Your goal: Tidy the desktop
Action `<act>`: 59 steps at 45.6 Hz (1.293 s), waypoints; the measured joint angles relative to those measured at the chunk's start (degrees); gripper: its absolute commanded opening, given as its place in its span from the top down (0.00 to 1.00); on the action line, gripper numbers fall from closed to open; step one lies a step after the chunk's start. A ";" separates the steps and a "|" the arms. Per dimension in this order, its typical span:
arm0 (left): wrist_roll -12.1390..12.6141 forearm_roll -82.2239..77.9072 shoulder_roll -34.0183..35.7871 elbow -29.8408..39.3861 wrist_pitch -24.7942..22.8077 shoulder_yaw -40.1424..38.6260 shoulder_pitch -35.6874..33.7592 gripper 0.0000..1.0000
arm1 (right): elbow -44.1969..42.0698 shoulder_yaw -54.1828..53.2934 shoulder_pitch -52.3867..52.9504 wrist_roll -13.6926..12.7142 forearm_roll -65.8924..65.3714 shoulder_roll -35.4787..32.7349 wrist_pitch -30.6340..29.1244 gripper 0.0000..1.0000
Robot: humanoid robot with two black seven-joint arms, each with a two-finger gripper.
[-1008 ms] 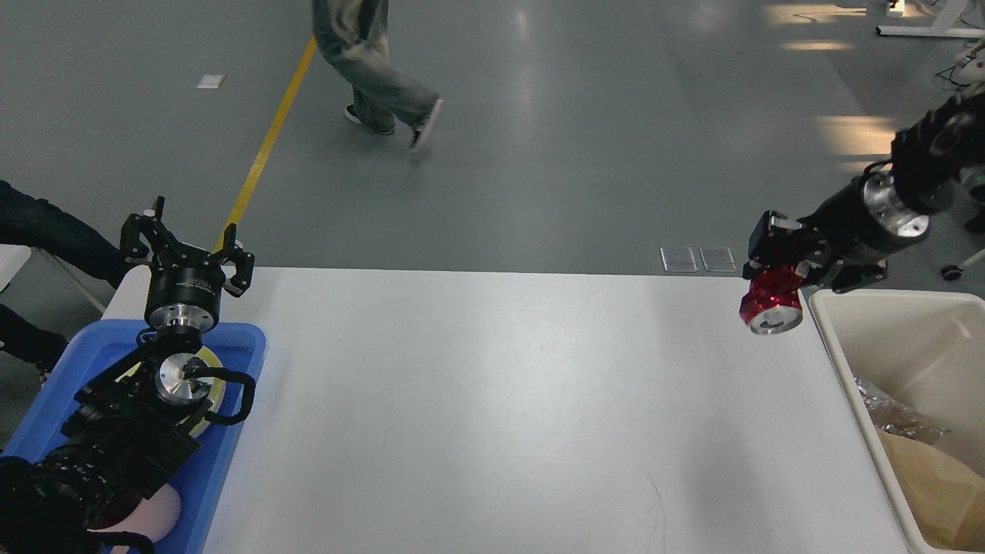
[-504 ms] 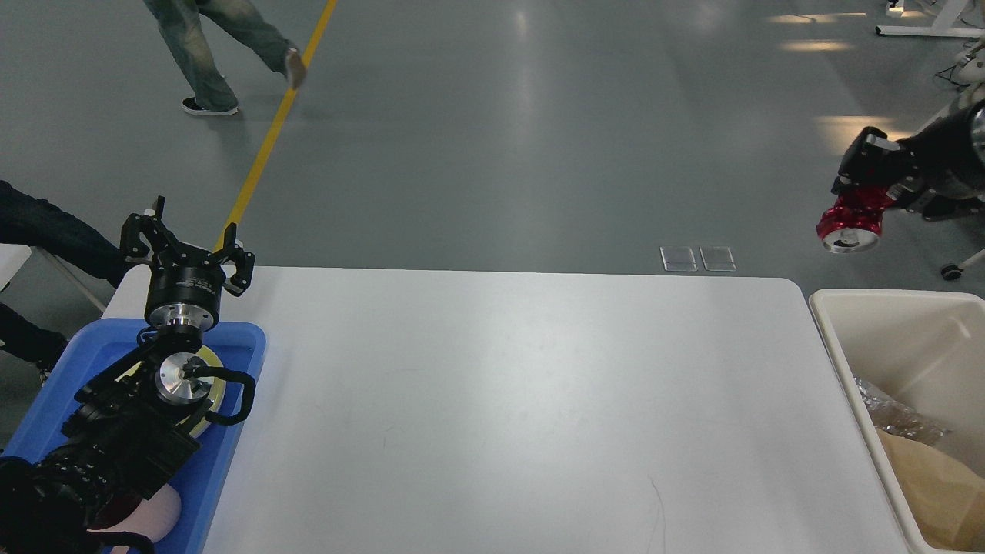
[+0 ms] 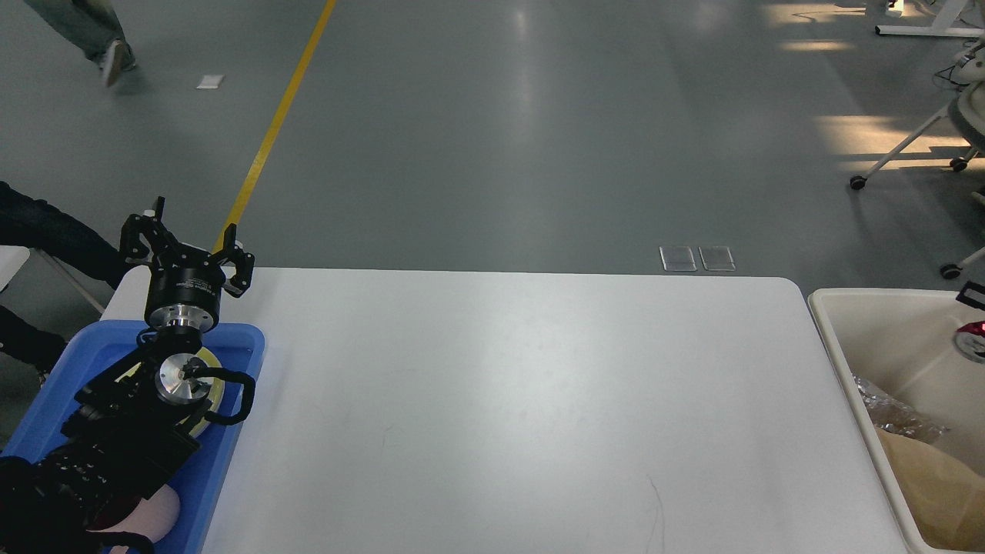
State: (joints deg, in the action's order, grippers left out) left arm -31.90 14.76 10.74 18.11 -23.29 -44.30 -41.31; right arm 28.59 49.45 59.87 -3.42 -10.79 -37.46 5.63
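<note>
The white desktop (image 3: 500,400) is bare, with a few faint scuffs. My left gripper (image 3: 188,245) is open and empty, held above the desktop's far left corner over the blue tray (image 3: 248,342). Of my right arm only a small black part (image 3: 973,294) shows at the right edge, above the cream bin (image 3: 835,350). A sliver of a red can (image 3: 971,337) shows just below it, inside the bin's outline. I cannot tell whether the fingers hold the can.
The blue tray holds a yellow round thing (image 3: 214,385) and a pale pink thing (image 3: 158,514), mostly hidden by my left arm. The bin holds brown paper (image 3: 935,485) and crumpled foil (image 3: 893,415). A chair base (image 3: 908,150) stands on the floor far right.
My right arm swung the red can up and right, then down over the bin, and is now almost out of view. The left arm has not moved. A person walked off to the left.
</note>
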 measured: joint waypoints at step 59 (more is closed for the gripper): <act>0.00 0.01 0.00 0.01 0.00 0.00 0.00 0.04 | -4.65 -70.56 -8.38 2.84 -0.88 3.93 -0.44 0.00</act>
State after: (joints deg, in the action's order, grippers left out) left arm -31.90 14.76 10.74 18.12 -23.29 -44.30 -41.31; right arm 23.95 -21.11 51.49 -0.58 -11.67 -33.53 5.19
